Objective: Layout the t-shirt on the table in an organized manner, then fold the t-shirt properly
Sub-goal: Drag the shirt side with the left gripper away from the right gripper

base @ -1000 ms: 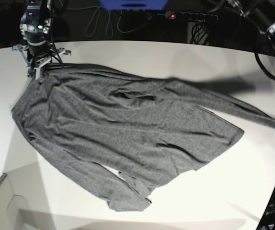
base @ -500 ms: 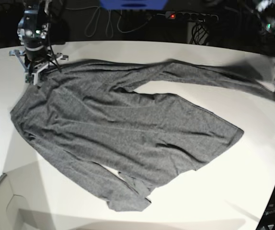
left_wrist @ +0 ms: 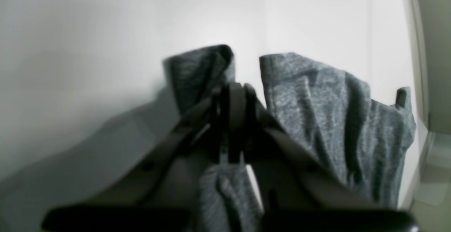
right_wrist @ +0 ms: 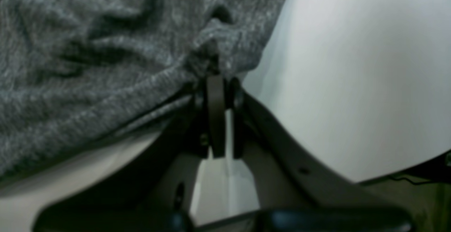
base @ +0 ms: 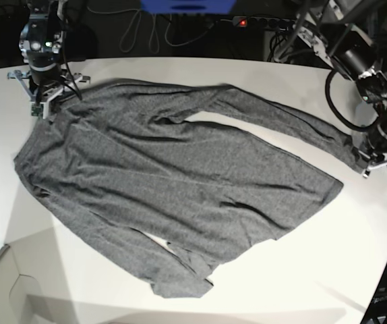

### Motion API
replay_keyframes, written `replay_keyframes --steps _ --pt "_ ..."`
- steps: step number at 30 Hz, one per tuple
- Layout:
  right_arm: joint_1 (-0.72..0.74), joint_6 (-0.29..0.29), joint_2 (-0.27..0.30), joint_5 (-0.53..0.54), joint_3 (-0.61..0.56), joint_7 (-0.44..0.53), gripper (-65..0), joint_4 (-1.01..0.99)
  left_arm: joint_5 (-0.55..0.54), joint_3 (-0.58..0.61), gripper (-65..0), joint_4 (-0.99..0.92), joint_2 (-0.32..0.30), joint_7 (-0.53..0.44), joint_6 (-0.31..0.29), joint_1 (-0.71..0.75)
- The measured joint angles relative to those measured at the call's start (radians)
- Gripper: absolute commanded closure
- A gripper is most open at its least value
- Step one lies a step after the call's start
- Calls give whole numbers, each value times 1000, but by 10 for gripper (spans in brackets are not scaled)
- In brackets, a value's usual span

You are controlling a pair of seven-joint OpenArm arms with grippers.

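Note:
The dark-grey t-shirt (base: 180, 182) lies spread over the white table (base: 328, 256), its body running from upper left to lower right. My right gripper (base: 45, 102) is shut on the shirt's far-left corner; the right wrist view shows the fabric (right_wrist: 105, 66) bunched at the closed tips of that gripper (right_wrist: 215, 70). My left gripper (base: 364, 159) is shut on the end of the upper long sleeve, stretched out to the right. The left wrist view shows the cuff (left_wrist: 317, 112) folded around the closed left gripper (left_wrist: 233, 91). The other sleeve lies doubled at the front.
A power strip (base: 268, 22) with a red light, cables and a blue object (base: 187, 5) sit behind the table's far edge. The table's edge (left_wrist: 419, 84) runs close beside the held cuff. A seam or step (base: 1, 266) crosses the table's front left corner.
The left gripper swung the sleeve down and away from the body, so bare table now shows between them. The right gripper stayed almost in place with its corner.

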Motion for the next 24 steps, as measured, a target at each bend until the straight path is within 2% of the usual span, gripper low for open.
replay_keyframes --steps 2,7,8,16,21,24 --pt "0 0 0 0 0 0 0 0 -2 0 -33 -34 -5 0 0 -10" --pt "0 0 0 0 0 0 0 0 2 -2 -229 -67 -16 0 1 -28" --pt "0 0 0 0 0 0 0 0 2 -2 -249 -66 -16 0 0 -31" --pt "0 0 1 0 -1 0 0 0 8 6 -257 -68 -10 -3 0 -93" --pt "0 0 1 0 -1 0 0 0 2 114 -257 -68 -8 -5 0 -111" --pt "5 0 1 0 -1 0 0 0 -1 171 -257 -68 -2 -114 1 -104"
